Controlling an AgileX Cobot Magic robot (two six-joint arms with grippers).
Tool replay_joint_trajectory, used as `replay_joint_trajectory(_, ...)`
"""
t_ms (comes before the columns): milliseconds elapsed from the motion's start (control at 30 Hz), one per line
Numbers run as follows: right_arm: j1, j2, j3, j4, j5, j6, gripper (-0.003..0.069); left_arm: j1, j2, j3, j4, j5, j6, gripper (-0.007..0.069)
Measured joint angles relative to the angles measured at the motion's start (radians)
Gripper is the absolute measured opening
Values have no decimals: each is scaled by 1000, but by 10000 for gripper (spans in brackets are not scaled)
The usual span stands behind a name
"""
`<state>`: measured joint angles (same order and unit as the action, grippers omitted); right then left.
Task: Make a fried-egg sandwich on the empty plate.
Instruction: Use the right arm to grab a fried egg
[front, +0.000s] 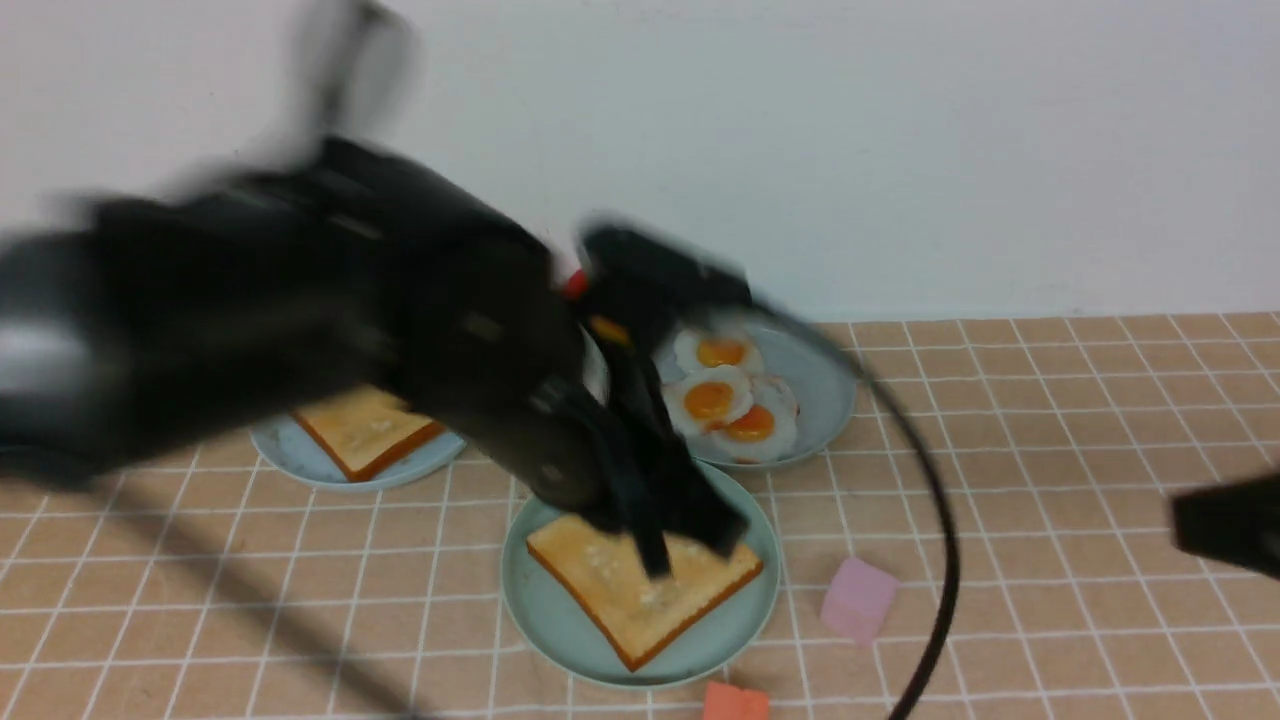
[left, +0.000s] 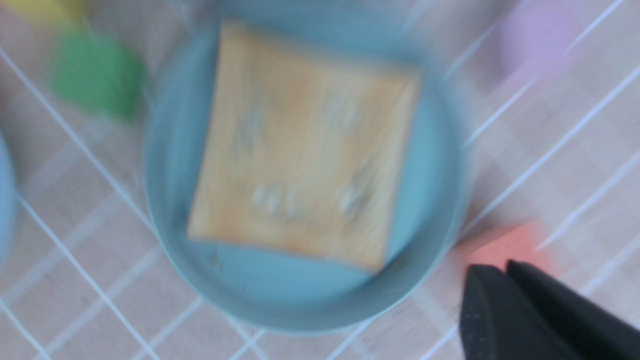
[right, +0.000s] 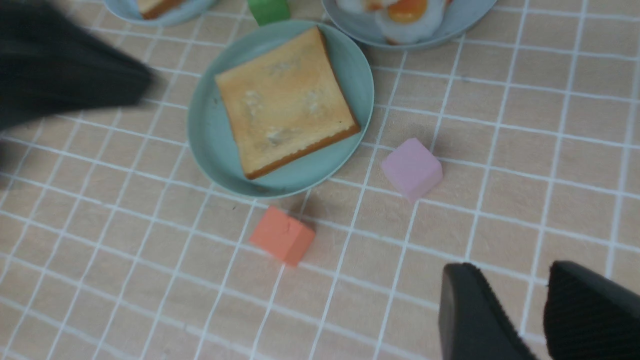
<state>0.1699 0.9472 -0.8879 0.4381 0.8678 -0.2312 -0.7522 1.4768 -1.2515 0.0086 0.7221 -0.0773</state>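
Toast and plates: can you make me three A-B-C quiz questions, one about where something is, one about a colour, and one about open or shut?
1. Where does the toast slice nearest the robot lie?
A. on the tablecloth
B. on the mint-green plate
C. on top of an egg

2. What colour is the cube on the robot's right of that plate?
A. black
B. white
C. pink

3. How do the jaws of the left gripper stand?
A. shut, holding nothing
B. wide open
C. shut on an egg

Answers:
1 B: the slice lies flat inside the plate's rim.
2 C: the cube on the cloth beside the plate is pink.
3 A: the left wrist view shows the fingers pressed together with nothing between them.
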Motion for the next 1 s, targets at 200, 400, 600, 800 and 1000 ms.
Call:
replay_joint_trajectory(200, 0, 321, -116, 122, -66, -60, 242, 0, -322, 175, -18, -128, -7, -13)
replay_joint_trajectory(400, 0, 633, -259, 272, -82, -165, 242, 0, -666, 464, -19, -259, -82, -13)
replay_joint_trajectory(600, 0, 844, -415, 345, -115, -238, 244, 0, -942, 685, -19, -412, -135, -13)
replay_joint_trajectory(800, 19, 1026, -613, 360, -143, -237, 269, 0, -1001, 754, -19, -450, -159, -13)
replay_joint_trajectory(1000, 32, 1196, -781, 375, -144, -211, 344, 0, -999, 755, -19, -473, -161, -13)
